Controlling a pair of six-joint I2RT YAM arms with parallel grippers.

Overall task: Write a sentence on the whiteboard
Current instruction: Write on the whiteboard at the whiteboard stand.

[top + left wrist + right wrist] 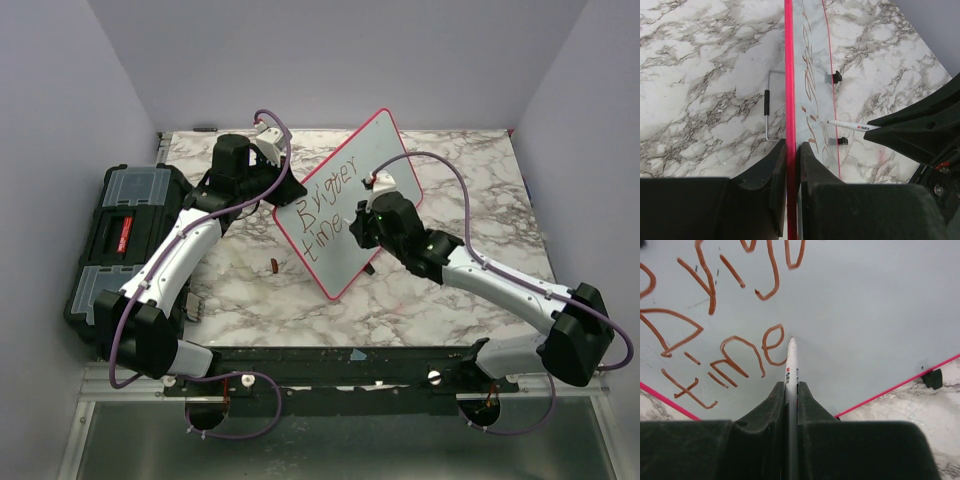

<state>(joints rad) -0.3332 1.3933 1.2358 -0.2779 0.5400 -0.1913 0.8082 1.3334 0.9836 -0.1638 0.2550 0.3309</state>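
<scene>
Pinching a white marker (791, 357) tight, the right gripper (791, 386) holds its tip at 3 o'clock of the final "e". The sentence (325, 205) reads only "Byigter time"; more words seem left to write. At 10 o'clock, the left gripper (792, 150) is clamped on the edge of the tilted whiteboard (385, 150), mid-table

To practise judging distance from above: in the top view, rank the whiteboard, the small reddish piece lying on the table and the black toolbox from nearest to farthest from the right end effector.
1. whiteboard, its face directly at the right end effector.
2. small reddish piece, lying to the left, just off the board's lower edge.
3. black toolbox, far left.
</scene>
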